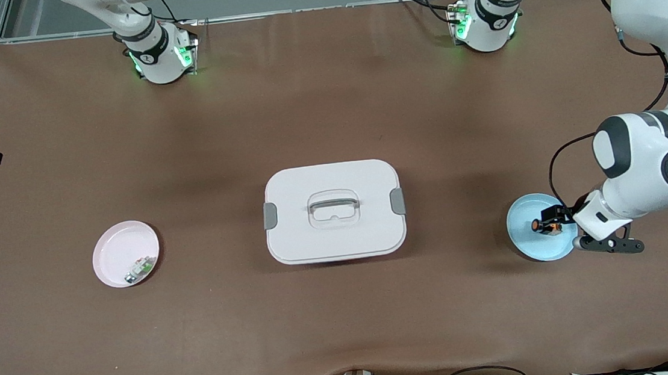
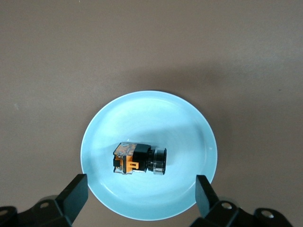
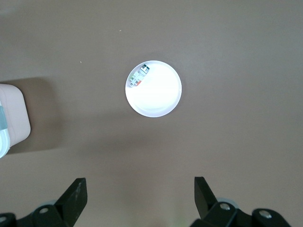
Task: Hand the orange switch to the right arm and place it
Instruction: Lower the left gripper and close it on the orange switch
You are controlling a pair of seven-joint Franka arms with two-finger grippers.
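The table (image 1: 346,331) is covered in brown. At its middle sits a white box (image 1: 334,211) with a lid, grey clips on both short sides and a handle set in the top.

The left arm (image 1: 649,163) reaches down toward its own end of the table. The right arm (image 1: 138,23) shows only the tip of its gripper in the front view and waits up high.

A blue plate (image 1: 532,241) lies at the left arm's end of the table, and a pink plate (image 1: 116,252) lies at the right arm's end; the box stands between them, well apart from both.

The left gripper (image 2: 142,189) hangs low over the blue plate, its fingers (image 2: 75,191) spread wide with nothing between them. The right gripper (image 3: 139,194) hangs high over the table near the pink plate, its fingers (image 3: 75,191) just as wide and holding nothing.

The switch (image 2: 139,159) lies on its side in the blue plate, black and orange, apart from the left fingers.

A small green-and-white part (image 1: 140,268) lies in the pink plate, near the rim that is nearer the camera
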